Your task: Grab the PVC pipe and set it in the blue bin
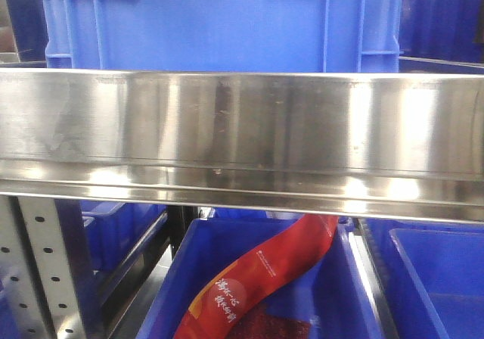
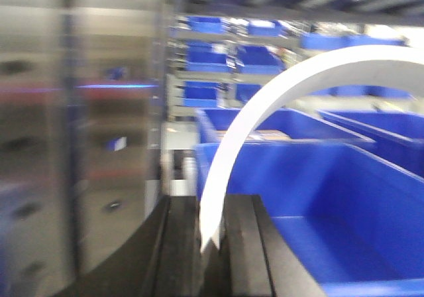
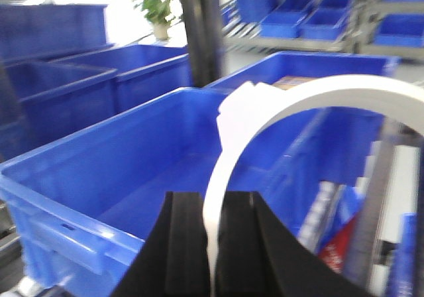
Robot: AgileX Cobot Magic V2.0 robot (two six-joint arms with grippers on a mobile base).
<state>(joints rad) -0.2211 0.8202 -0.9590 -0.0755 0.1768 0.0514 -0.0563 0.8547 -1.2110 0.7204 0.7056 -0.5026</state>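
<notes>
Curved white PVC pipe [image 3: 344,86] before blue bin [image 3: 73,178]

The exterior front view looks level and straight ahead from very close to a steel shelf edge [image 1: 242,138], which fills the middle band. An upper blue bin [image 1: 219,21] shows above it and a lower blue bin [image 1: 333,301] beneath.

The left wrist view, blurred, looks forward along the left end effector [image 2: 211,207] at the bottom edge, past the PVC pipe [image 2: 265,105] pinched there, over a near bin [image 2: 371,197] toward distant shelving [image 2: 212,65].

The right wrist view looks likewise along the right end effector [image 3: 212,204], slightly downward into a bin. Both wrist views share a white arch, blue bins and far racks.
</notes>
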